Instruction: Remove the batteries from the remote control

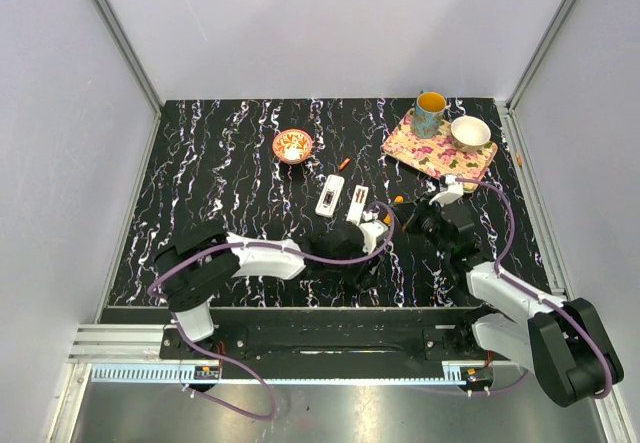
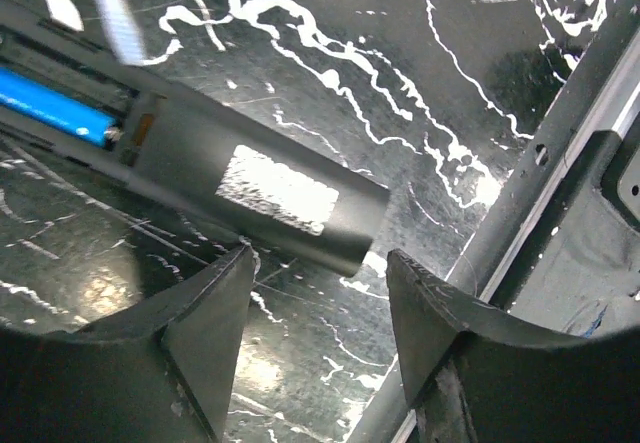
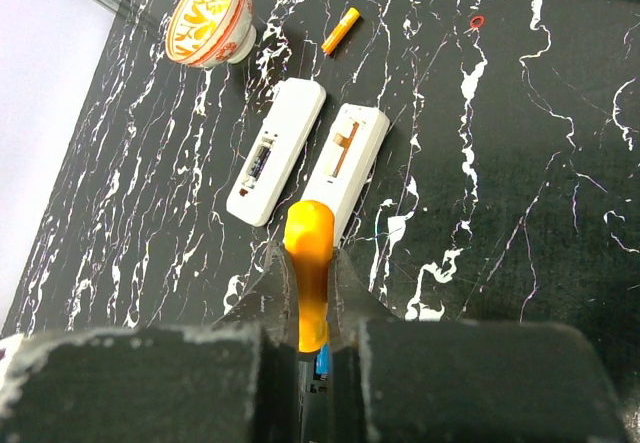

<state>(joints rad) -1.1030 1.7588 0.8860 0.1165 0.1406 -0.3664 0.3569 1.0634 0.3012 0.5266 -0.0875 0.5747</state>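
Note:
My right gripper point(image 3: 305, 253) is shut on an orange-handled tool point(image 3: 308, 263), which sticks out past the fingertips; in the top view it point(image 1: 408, 206) sits right of centre. An orange battery point(image 3: 340, 31) lies loose beyond two white remotes point(image 3: 275, 148) point(image 3: 345, 158) that lie side by side with their backs open. My left gripper point(image 2: 320, 258) is open and empty, its jaws just short of the end of a black remote point(image 2: 260, 183). That remote's open bay holds a blue cell point(image 2: 50, 108). In the top view the left gripper point(image 1: 352, 241) is near the table's front edge.
A red patterned bowl point(image 1: 293, 145) stands behind the remotes. A floral mat point(image 1: 430, 153) at the back right carries a mug point(image 1: 430, 113) and a white bowl point(image 1: 470, 133). A small red ring point(image 3: 477, 22) lies on the table. A metal rail point(image 2: 560, 163) runs beside the left gripper.

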